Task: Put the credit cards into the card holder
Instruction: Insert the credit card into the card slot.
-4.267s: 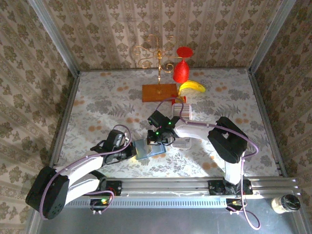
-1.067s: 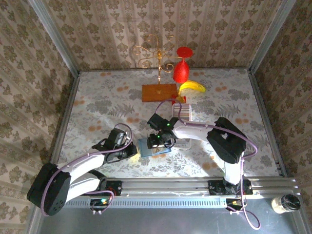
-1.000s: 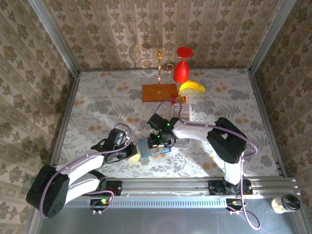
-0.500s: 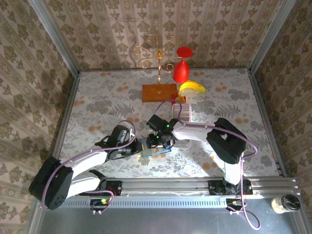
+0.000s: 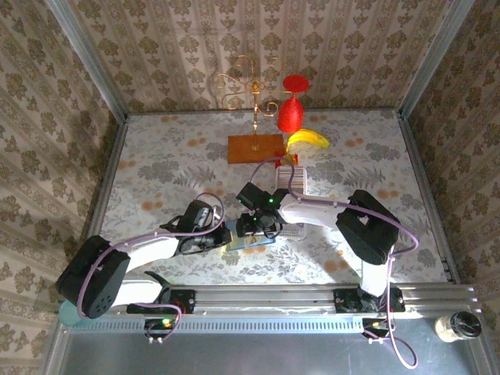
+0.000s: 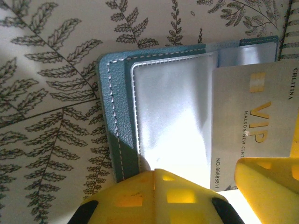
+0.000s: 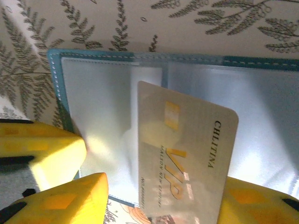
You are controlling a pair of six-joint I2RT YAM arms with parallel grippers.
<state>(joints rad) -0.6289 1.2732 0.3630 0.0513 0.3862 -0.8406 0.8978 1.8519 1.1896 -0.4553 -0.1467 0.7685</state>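
Since L arm swung in over the last sec, L gripper [image 6: 229, 184] is now clamped on an edge of the card holder [image 6: 119, 116], pinning it open. R gripper [image 7: 161, 186] jaws have widened and stand apart round the credit card [image 7: 187, 154], which lies across the holder's clear pocket. Likely a release, card not fully seated. R wrist shows a gap beside the card; top view shows the card rack [image 5: 301, 183] beyond the holder.

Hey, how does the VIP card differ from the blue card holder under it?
Colour: the VIP card is pale cream with gold lettering; the card holder is teal-blue with white stitching and clear sleeves. Size: the card covers roughly one sleeve, while the open holder spans at least two. Pose: the holder lies open and flat; the card sits tilted across it, one end past its edge. Both are flat and rectangular.
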